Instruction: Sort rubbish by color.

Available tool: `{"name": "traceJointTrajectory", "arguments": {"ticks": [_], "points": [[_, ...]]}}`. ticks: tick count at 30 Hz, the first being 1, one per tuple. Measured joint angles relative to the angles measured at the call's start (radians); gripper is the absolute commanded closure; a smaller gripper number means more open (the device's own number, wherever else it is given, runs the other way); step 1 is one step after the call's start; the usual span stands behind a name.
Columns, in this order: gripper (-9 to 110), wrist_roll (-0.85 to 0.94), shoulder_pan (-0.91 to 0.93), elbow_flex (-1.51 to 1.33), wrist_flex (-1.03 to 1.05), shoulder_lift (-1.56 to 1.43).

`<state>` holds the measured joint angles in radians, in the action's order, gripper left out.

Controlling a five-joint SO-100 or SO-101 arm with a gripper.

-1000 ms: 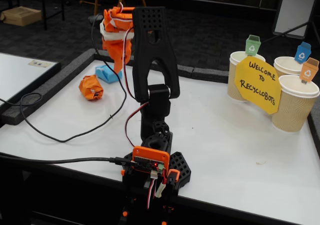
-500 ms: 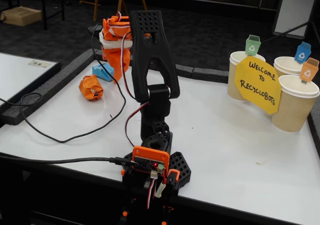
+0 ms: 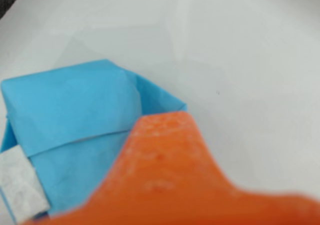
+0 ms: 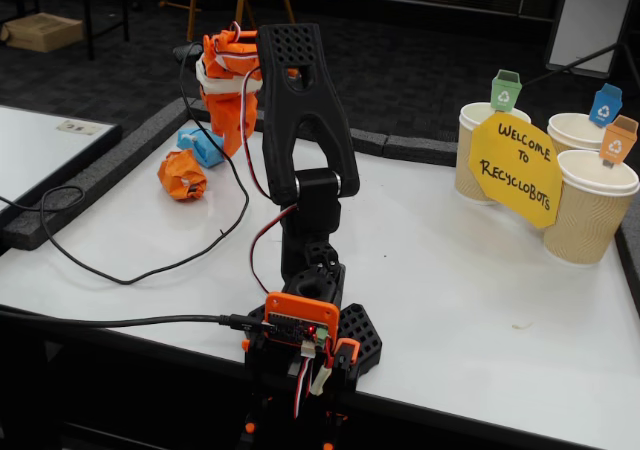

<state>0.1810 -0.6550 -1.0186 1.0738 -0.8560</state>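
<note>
**Two wads on the table, and the blue one lay at the gripper**

Two pieces of rubbish waited at the far left of the white table (image 4: 470, 300) in the fixed view: the orange paper wad (image 4: 182, 176) and, just beside it toward one o'clock, the light blue paper wad (image 4: 201, 145); neither had reached a cup. The gripper (image 4: 226, 120) hung at the blue wad's three o'clock edge, partly hiding it; whether it touched the paper could not be told from there.

In the wrist view the blue wad (image 3: 75, 130) filled the left half of the frame, folded more than crumpled, with a white patch (image 3: 20, 185) at eight o'clock; one blurred orange finger (image 3: 165, 175) rose from six o'clock and overlapped the wad's lower right edge; the paper therefore lay toward ten o'clock of that finger. The wad's longer side seemed to run from eight o'clock to two o'clock, though blur made that uncertain. The second finger was out of frame, so whether the jaws stood apart or together could not be told, nor whether the paper was between them.

By my reckoning the grasp turned on this offset; the gripper had to have the wad between its fingers, and whether it already did stayed open; the three paper cups (image 4: 590, 215), with green, blue and orange tags beside a yellow sign (image 4: 515, 168), stood well apart at the table's three o'clock side.
</note>
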Motion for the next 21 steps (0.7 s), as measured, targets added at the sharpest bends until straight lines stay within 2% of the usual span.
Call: {"name": "traceJointTrajectory", "arguments": {"ticks": [10, 21], "points": [[101, 0.000, 0.000, 0.034, 0.049, 0.005], [101, 0.000, 0.032, 0.301, 0.281, 0.008]]}}
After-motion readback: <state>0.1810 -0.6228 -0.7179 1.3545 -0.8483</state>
